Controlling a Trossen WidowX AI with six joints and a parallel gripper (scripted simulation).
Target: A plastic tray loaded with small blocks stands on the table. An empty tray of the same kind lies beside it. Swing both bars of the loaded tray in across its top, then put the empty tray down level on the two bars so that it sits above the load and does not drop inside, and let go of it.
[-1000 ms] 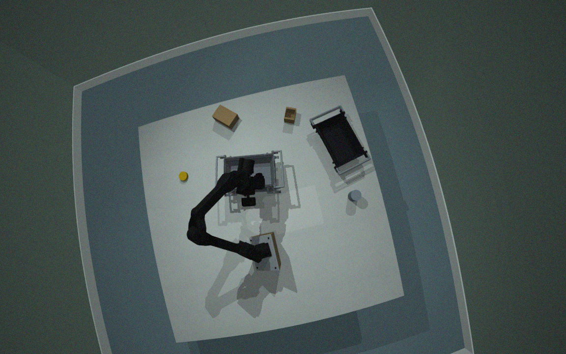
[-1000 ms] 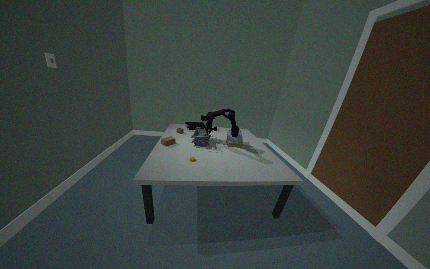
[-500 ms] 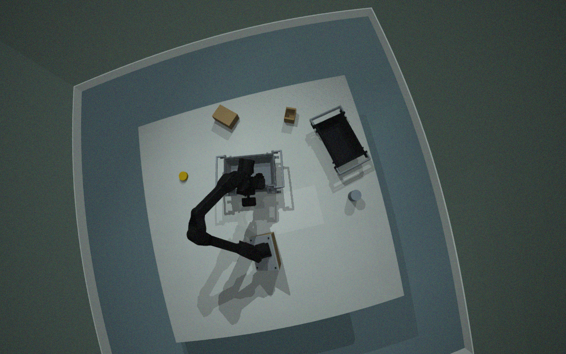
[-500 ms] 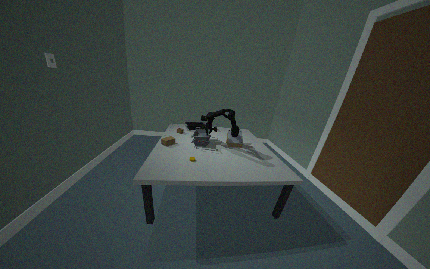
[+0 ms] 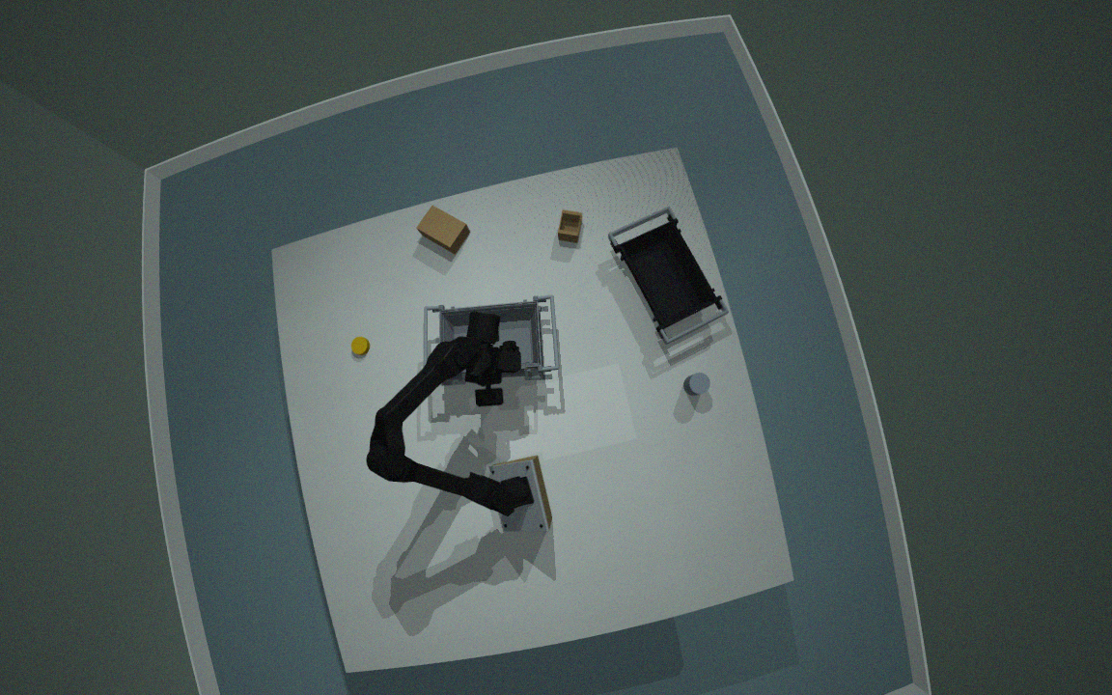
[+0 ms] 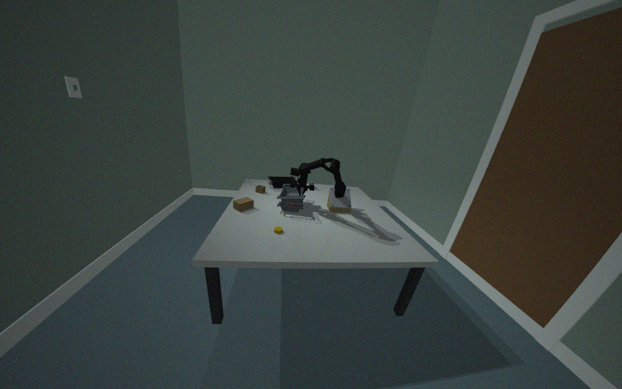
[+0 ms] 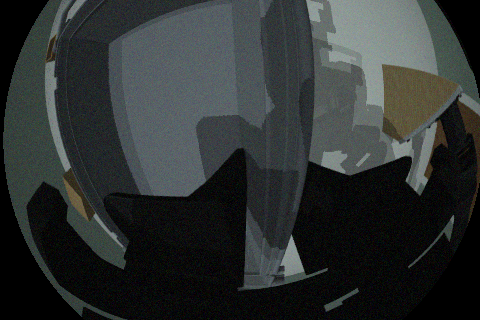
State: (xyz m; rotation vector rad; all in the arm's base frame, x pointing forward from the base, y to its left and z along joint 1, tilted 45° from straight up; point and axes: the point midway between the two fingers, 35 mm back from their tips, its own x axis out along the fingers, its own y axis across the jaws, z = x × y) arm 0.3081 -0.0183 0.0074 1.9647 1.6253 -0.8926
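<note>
My gripper (image 5: 490, 349) is shut on the thin wall of the empty grey tray (image 5: 490, 335) and holds it above the middle of the table. In the wrist view the wall (image 7: 276, 100) runs up between my two fingers (image 7: 270, 167), and the tray's bare floor (image 7: 174, 100) lies to the left. In the exterior view the held tray (image 6: 290, 193) hangs tilted over a second grey tray with small red blocks (image 6: 290, 208). From above, that lower tray is mostly hidden. Wire bars (image 5: 548, 339) show at the ends; I cannot tell whose they are.
A dark tray (image 5: 668, 272) with wire bars out over both ends stands at the far right. A cardboard box (image 5: 442, 227), a small open box (image 5: 569, 225), a yellow disc (image 5: 359, 346) and a grey cylinder (image 5: 696, 384) lie around. The arm's base (image 5: 521, 494) is near the front.
</note>
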